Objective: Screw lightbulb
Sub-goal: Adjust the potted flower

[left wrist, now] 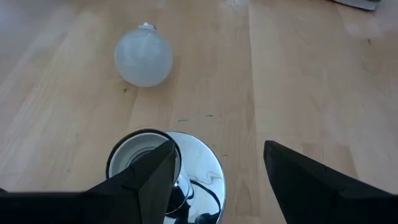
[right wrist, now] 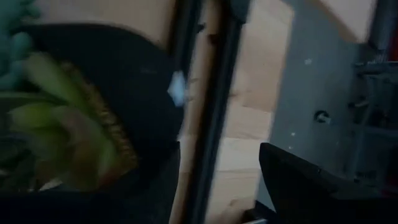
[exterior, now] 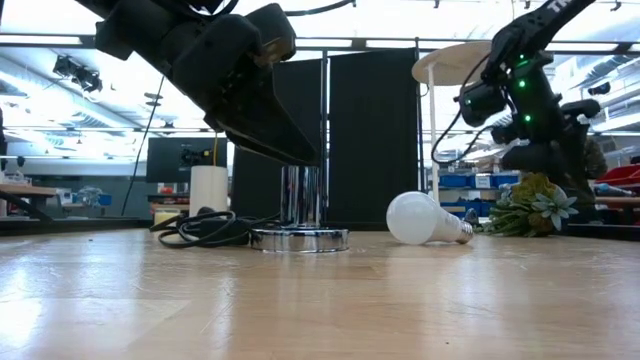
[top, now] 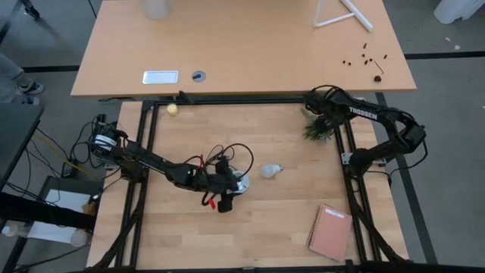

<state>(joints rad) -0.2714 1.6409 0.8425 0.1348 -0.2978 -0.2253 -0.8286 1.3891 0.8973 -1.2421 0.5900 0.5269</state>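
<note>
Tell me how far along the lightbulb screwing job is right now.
Early stage. Done: the left gripper has reached the socket, which stands upright, with its open fingers over the empty cup. In hand: nothing is held. The lightbulb lies on its side on the table, apart from the socket. Left: pick up the bulb and screw it in. The right gripper is moving near the plant.
</note>
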